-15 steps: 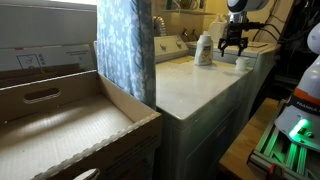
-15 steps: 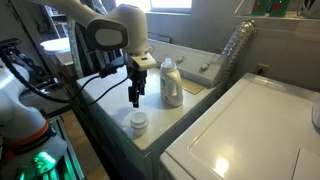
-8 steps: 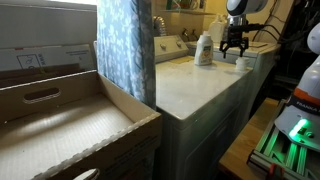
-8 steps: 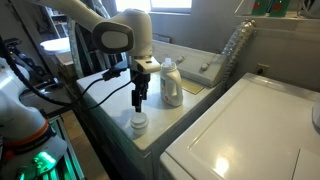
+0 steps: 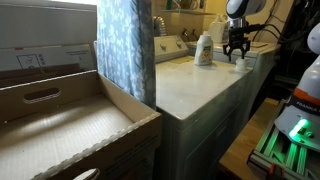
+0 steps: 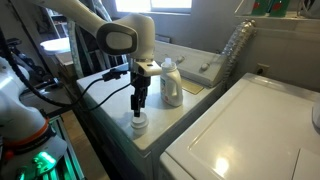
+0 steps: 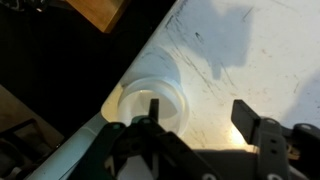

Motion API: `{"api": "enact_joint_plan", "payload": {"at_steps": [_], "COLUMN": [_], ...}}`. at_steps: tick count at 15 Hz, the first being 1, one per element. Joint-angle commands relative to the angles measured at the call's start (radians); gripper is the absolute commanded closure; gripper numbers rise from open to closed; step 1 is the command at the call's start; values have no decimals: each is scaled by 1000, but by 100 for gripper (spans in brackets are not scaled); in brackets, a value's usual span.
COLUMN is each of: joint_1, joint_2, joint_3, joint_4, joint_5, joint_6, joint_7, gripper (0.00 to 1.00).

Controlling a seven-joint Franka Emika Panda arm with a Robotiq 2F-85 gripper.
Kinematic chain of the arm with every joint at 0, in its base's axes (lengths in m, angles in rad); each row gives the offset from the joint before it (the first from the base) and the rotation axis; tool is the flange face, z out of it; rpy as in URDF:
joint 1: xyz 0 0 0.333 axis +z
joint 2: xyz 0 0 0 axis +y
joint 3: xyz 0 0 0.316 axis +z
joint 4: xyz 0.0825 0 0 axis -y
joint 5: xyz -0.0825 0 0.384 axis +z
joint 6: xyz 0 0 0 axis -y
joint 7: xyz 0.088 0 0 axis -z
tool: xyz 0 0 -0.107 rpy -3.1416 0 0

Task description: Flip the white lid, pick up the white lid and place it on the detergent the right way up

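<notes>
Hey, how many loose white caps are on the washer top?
1. The small round white plastic cap lies near the edge of the white machine top, under the open gripper, beside the whitish detergent bottle with the yellow-orange label. Another could be hidden behind the bottle.

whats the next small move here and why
Probably keep closing the gripper to pinch the lid's rim. In the wrist view the white lid lies on the white surface in line with one finger rather than midway between the two, so closing from here would likely miss or knock it.
</notes>
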Motion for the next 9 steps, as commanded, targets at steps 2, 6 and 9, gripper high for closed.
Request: {"api": "enact_joint_plan", "payload": {"at_steps": [2, 6, 9], "joint_1": [30, 64, 92], "joint_2": [40, 41, 49], "joint_3": [-9, 8, 36], "joint_4": [19, 26, 44], "joint_5": [-14, -27, -90], "joint_6": [-26, -22, -16], "joint_7": [19, 34, 86], "gripper": [63, 94, 99]}}
